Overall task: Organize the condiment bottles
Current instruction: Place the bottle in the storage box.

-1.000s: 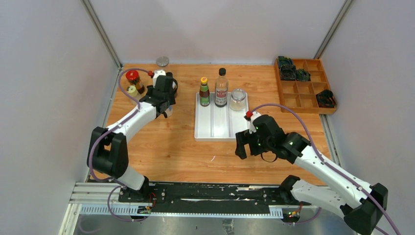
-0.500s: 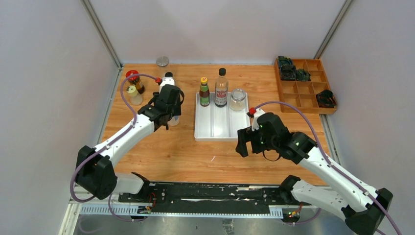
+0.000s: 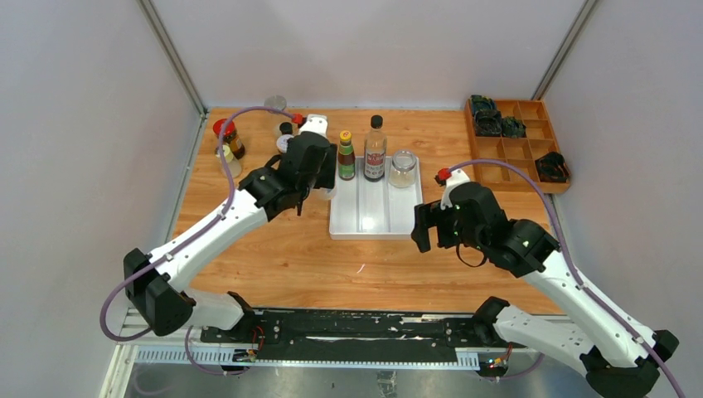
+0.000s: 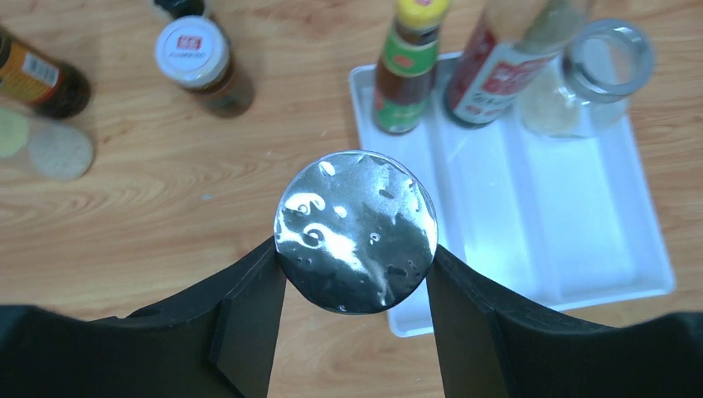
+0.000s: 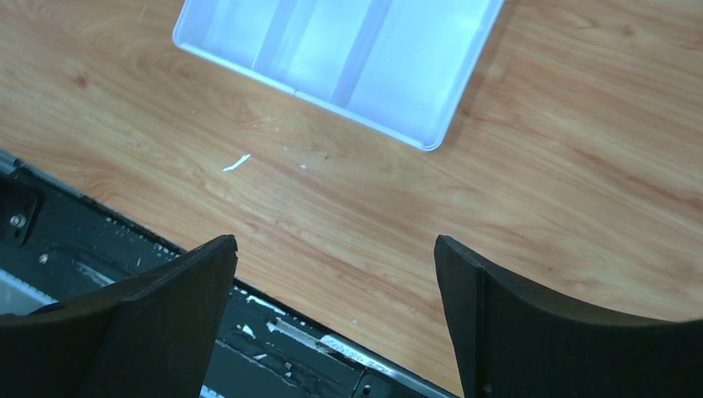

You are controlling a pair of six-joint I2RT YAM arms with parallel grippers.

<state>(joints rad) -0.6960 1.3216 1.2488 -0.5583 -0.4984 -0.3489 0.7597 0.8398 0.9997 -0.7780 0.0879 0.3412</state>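
Note:
My left gripper point(image 3: 320, 187) is shut on a silver-lidded clear jar point(image 4: 356, 231) and holds it above the table at the left edge of the white tray point(image 3: 371, 222). At the tray's back stand a yellow-capped green-labelled bottle point(image 3: 346, 156), a tall black-capped clear bottle point(image 3: 375, 149) and a silver-lidded clear jar point(image 3: 404, 168). A red-lidded jar point(image 3: 226, 138), a pale shaker point(image 3: 225, 159), a white-capped shaker point(image 4: 192, 51) and another silver-lidded jar point(image 3: 275, 104) stand at the back left. My right gripper point(image 5: 333, 245) is open and empty, near the tray's front right corner point(image 5: 427, 141).
A wooden compartment box point(image 3: 518, 157) with dark green-black objects sits at the back right. Grey walls close in the left, back and right sides. The black rail point(image 5: 273, 332) runs along the table's near edge, below my right gripper.
My left arm has carried the silver-lidded jar from the back-left group to the right, up to the tray's left edge. My right arm has shifted a little right and up.

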